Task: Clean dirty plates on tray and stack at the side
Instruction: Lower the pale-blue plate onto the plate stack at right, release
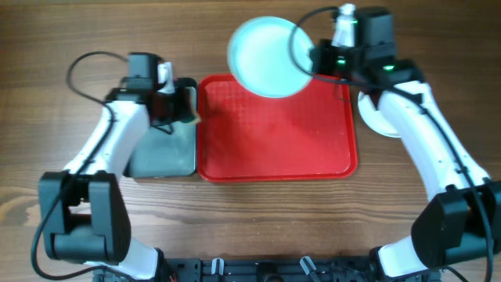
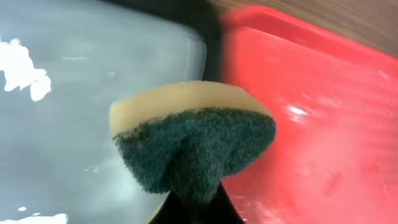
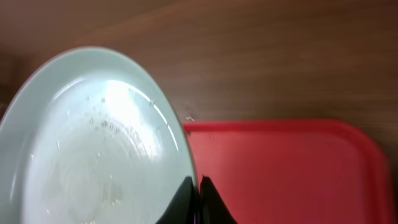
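Note:
My right gripper (image 1: 315,61) is shut on the rim of a pale aqua plate (image 1: 268,56) and holds it tilted above the far edge of the red tray (image 1: 274,137). In the right wrist view the plate (image 3: 93,143) fills the left, its rim pinched between my fingers (image 3: 198,186), with the tray (image 3: 292,174) below. My left gripper (image 1: 178,110) is shut on a yellow and green sponge (image 2: 193,140) over the edge between the small black tray (image 2: 74,112) and the red tray (image 2: 317,118). Another plate (image 1: 377,117) lies right of the tray, partly hidden by my right arm.
The small black tray with grey inside (image 1: 164,153) sits just left of the red tray. Wooden table surrounds both trays.

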